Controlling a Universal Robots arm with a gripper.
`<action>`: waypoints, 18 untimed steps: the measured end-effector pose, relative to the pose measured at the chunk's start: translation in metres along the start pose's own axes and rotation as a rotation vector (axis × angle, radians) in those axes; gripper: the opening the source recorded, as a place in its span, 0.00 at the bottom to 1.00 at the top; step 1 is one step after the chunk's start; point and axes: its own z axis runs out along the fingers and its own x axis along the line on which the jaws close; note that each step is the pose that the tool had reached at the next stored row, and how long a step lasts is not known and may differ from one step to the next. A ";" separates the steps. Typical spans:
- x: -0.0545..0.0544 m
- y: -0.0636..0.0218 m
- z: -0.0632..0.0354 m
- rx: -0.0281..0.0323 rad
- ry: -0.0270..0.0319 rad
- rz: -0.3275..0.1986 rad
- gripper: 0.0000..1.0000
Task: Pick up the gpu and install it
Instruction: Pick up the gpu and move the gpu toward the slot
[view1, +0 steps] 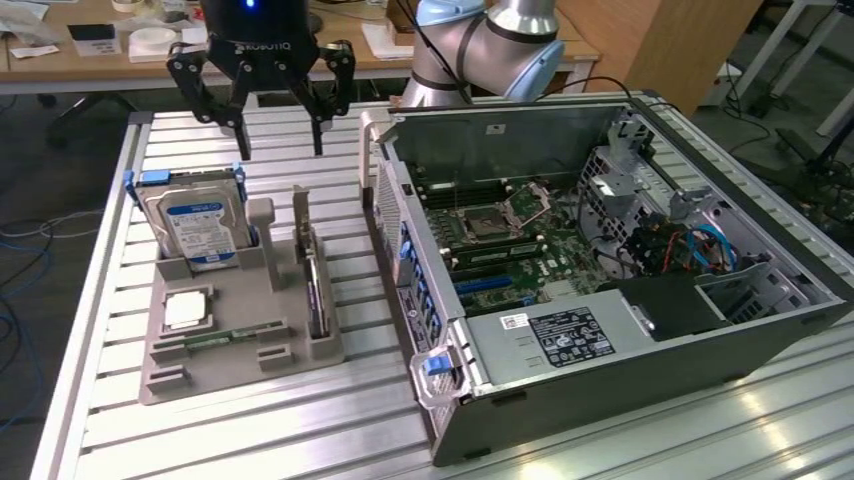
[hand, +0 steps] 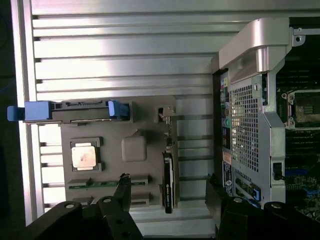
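Black claw hung spread wide and empty above the ribbed aluminium table. Thin dark gpu card with silvery bracket stood on edge in the grey moulded holder tray, beside the open computer case.

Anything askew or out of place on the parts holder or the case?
Nothing stands out. The gpu stands on edge in its slot of the grey holder, the hard drive upright in its own. The case lies open; the pincer hangs open above the table, holding nothing.
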 end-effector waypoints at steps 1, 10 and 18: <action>0.000 0.0000 0.0004 -0.0003 0.0008 -0.016 0.71; 0.000 -0.0030 0.0078 -0.0016 0.0034 -0.074 0.71; 0.000 -0.0097 0.0148 -0.0009 0.0039 -0.083 0.71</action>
